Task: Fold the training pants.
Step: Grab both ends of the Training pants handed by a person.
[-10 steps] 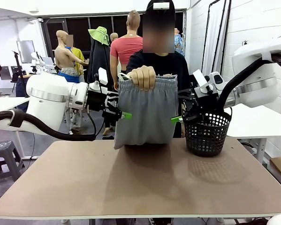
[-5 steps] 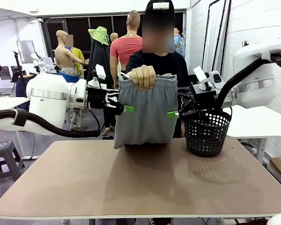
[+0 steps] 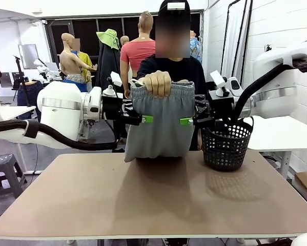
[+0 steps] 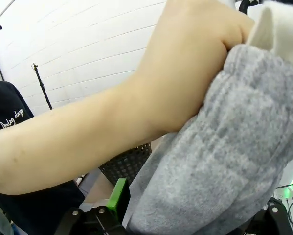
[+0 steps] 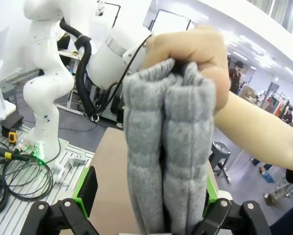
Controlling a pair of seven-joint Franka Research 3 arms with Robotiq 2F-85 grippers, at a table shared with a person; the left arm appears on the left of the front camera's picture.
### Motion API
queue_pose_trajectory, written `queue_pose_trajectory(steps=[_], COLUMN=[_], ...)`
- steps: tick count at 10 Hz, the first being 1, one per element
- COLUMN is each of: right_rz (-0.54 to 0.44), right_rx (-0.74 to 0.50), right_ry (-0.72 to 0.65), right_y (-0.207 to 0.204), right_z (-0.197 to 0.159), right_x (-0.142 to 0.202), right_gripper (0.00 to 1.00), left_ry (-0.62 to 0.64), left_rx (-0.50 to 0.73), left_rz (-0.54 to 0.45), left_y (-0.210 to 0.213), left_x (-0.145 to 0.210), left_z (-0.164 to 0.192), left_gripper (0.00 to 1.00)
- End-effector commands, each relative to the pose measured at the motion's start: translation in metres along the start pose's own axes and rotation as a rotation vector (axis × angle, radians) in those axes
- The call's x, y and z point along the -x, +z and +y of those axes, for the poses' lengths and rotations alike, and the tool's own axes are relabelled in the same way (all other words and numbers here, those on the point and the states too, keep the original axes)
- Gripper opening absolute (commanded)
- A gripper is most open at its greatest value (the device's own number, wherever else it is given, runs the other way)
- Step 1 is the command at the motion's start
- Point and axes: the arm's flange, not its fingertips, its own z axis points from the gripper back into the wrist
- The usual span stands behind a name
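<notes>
Front view first: we see the light grey training pants (image 3: 161, 123) held up in the air above the far edge of the table (image 3: 153, 205), bunched into a short hanging bundle. The person's hand (image 3: 157, 83) grips them at the gathered waistband, and the lower end of the bundle hangs just over the tabletop; we cannot tell whether it touches. The left gripper (image 3: 144, 119) reaches in from the left, level with the middle of the cloth, its green pad at the bundle's left edge. The right gripper (image 3: 188, 121) comes in from the opposite side at about the same height, its green pad at the right edge. A black mesh basket (image 3: 226, 146) stands on the table just right of the pants, below the right gripper.

From the right wrist we look along the folded cloth, which hangs in thick vertical folds from the person's fist. The gripper's jaws are spread wide, one green-edged finger (image 5: 85, 188) standing clear of the fabric and the other (image 5: 210, 188) just beside it.

From the left wrist the grey jersey lies close before the lens under the person's forearm (image 4: 87, 137). One green pad (image 4: 118, 196) sits just beside the cloth; the jaws are spread here too, and we cannot tell whether the pad touches the fabric.
</notes>
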Motion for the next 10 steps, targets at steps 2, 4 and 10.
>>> queue_pose_trajectory(steps=[2,4,10], right_rz=[-0.08,-0.089,-0.091], right_rx=[0.002,-0.003,-0.026], right_ry=[-0.056,-0.082,-0.165], right_y=[0.0,-0.001,-0.02], right_z=[-0.012,-0.014,-0.02], right_x=[-0.003,-0.003,0.005], right_gripper=[1.0,1.0,0.4], left_ry=[0.012,0.015,0.02], left_rx=[-0.01,-0.018,-0.006], left_rz=[-0.032,-0.081,-0.139], left_y=[-0.001,0.0,0.002], left_x=[-0.004,-0.005,-0.003], left_z=[0.006,0.006,0.007], left_gripper=[1.0,1.0,0.61])
